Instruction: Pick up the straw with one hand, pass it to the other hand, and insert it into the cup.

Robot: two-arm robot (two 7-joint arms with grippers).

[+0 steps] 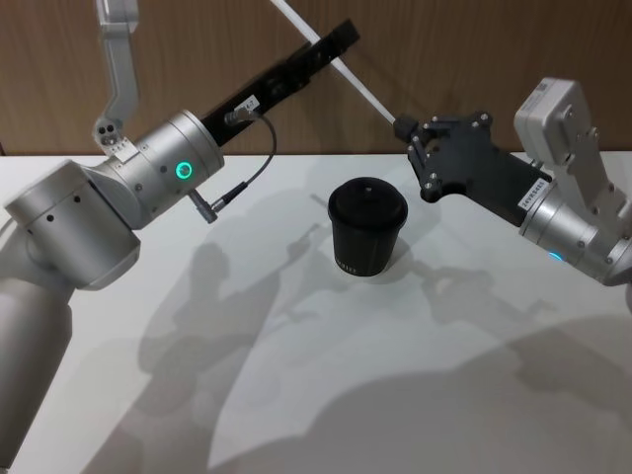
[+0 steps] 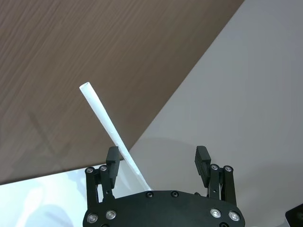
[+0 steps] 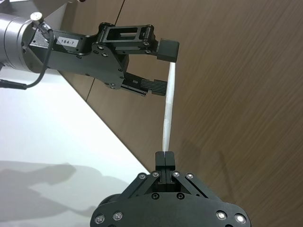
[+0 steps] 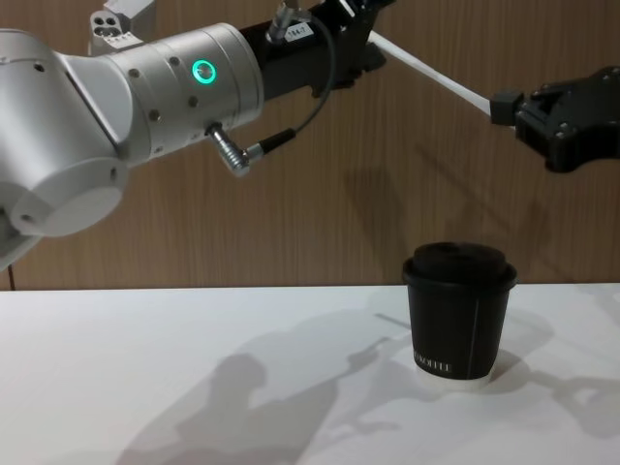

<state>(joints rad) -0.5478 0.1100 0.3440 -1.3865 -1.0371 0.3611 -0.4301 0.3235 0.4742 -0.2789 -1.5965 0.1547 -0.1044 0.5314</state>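
The right tool [image 3: 164, 158] is pinched shut on one end of the straw [image 3: 167, 113]. It holds the white straw up in the air, high above the tabletop [image 1: 296, 395], so the other arm can reach it. The straw slants up toward the left tool [image 2: 158, 158].

The left tool is wide open. Its two fingers [image 2: 112, 161] sit just short of the straw. The straw is near one finger, and the other finger is well apart from it. I think this is the pass from one tool to the other. The left tool has to reach the straw and close next, before the right one lets go, or the straw may drop.

The cup [image 1: 367, 232] stands upright on the tabletop, below and between the two tools. A black domed lid [image 4: 458, 260] covers it, so what is inside is hidden. The straw is not in the cup yet.
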